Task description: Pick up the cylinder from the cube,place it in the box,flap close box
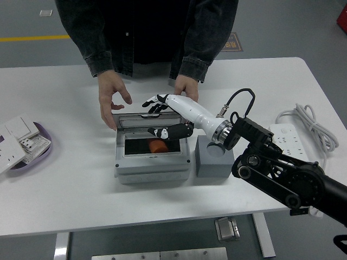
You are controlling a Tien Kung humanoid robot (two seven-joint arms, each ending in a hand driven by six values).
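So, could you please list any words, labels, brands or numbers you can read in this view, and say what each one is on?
No text reads clearly.
Floor sign behind the person: print too blurred to read.
Small floor label at top left: too small to read.
Box, cube, power strip, right hand: no markings visible.

white table (65, 189) — box (152, 165) | cube (213, 162) | power strip (295, 142) | purple tray (40, 154) — left edge

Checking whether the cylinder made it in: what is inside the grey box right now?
An orange cylinder lies in the box. The lid and the robot's right hand cover the opening's far part.
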